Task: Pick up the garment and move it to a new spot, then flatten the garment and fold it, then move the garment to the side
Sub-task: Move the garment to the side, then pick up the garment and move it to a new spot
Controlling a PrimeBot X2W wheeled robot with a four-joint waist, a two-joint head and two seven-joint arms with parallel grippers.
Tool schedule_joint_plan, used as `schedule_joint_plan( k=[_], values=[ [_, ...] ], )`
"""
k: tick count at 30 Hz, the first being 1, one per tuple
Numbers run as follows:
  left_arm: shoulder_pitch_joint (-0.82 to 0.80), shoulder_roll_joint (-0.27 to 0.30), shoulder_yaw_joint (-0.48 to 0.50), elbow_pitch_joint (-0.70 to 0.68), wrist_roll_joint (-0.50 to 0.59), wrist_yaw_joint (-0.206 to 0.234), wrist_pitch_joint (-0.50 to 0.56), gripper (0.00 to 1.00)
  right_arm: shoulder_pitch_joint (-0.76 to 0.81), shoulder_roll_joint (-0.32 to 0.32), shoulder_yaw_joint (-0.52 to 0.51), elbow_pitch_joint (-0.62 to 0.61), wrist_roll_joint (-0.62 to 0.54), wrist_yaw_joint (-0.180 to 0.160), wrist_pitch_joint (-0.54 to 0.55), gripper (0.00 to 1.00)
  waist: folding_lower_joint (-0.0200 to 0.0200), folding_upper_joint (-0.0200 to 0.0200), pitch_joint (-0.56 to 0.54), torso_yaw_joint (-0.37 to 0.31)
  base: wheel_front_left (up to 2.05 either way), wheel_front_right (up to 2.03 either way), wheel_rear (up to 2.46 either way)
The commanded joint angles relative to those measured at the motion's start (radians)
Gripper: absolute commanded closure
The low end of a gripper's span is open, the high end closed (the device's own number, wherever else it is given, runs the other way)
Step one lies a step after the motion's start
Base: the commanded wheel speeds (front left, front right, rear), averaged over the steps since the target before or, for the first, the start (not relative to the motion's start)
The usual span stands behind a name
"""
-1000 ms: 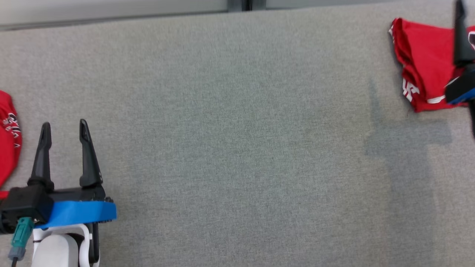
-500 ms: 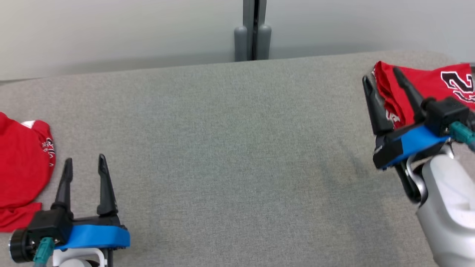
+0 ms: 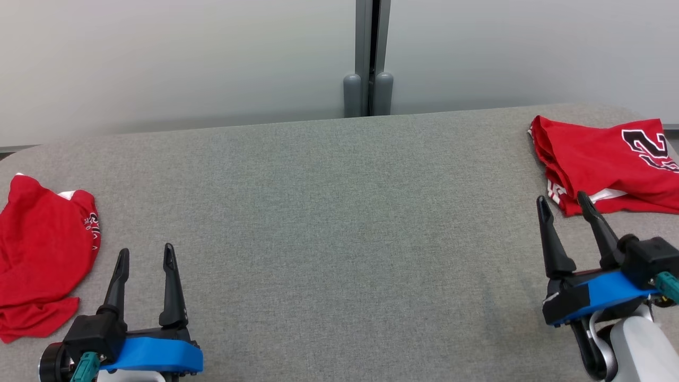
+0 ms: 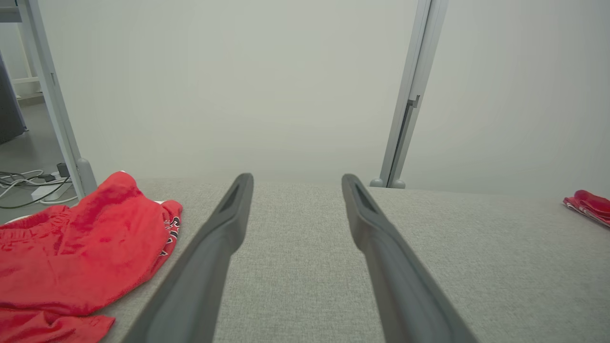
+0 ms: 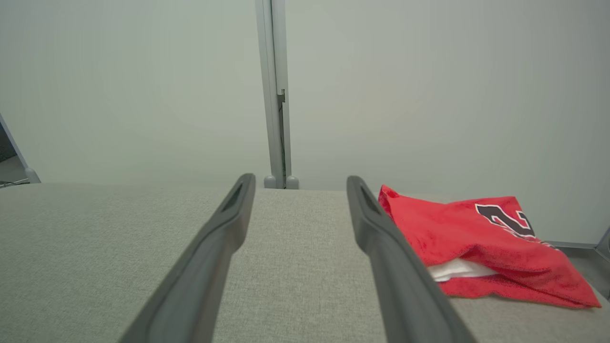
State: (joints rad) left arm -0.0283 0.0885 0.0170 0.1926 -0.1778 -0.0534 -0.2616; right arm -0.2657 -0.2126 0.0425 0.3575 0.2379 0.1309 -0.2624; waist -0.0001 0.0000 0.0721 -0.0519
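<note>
On the grey table (image 3: 339, 212), at nine o'clock in the head view, lies a crumpled red garment (image 3: 42, 254). Its left side is cut off by the frame edge, and the black-and-white print along its right fold is too small to read. In the left wrist view the same garment (image 4: 81, 247) runs out of the bottom left corner, with cables (image 4: 28, 183) on the floor beyond it, half hidden behind a frame leg. At seven o'clock the left gripper (image 3: 146, 249) hovers beside that garment and apart from it, its two dark fingers spread wide with nothing between them; its body is cropped by the bottom edge. The left wrist view shows the left gripper (image 4: 296, 178) over bare cloth. At twelve o'clock a grey partition post (image 3: 368, 58) rises behind the table. At four o'clock the right gripper (image 3: 561, 197) is likewise spread wide and holds nothing. The tip of its right finger overlaps the near edge of the folded red garment (image 3: 604, 164) at two o'clock, but does not touch it. That garment continues past the right edge, which clips its black numeral. In the right wrist view the right gripper (image 5: 300, 178) partly hides the left edge of the folded garment (image 5: 476, 238), where a white layer (image 5: 457, 270) peeks out.
</note>
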Motion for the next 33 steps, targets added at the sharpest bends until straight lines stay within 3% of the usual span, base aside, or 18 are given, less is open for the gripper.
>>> schedule_joint_plan(
  k=[1,17,33],
  values=[
    [0.000,-0.001,-0.002,0.002,-0.003,-0.005,-0.005,0.00,0.028,0.010,-0.008,-0.016,-0.008,0.000,-0.003,0.00,0.0001,0.0000,-0.001,0.001,0.00,0.00,0.00],
    [-0.003,-0.003,-0.003,0.020,0.020,-0.010,-0.005,0.00,0.180,0.127,-0.014,-0.184,-0.108,0.000,0.050,0.00,0.0001,0.0000,-0.021,0.025,0.00,0.00,0.00],
    [-0.004,0.000,0.010,0.018,0.054,0.009,-0.005,0.00,0.206,0.155,-0.051,-0.213,-0.125,0.000,0.083,0.00,0.0001,0.0000,-0.022,0.032,0.00,0.00,0.00]
  ],
)
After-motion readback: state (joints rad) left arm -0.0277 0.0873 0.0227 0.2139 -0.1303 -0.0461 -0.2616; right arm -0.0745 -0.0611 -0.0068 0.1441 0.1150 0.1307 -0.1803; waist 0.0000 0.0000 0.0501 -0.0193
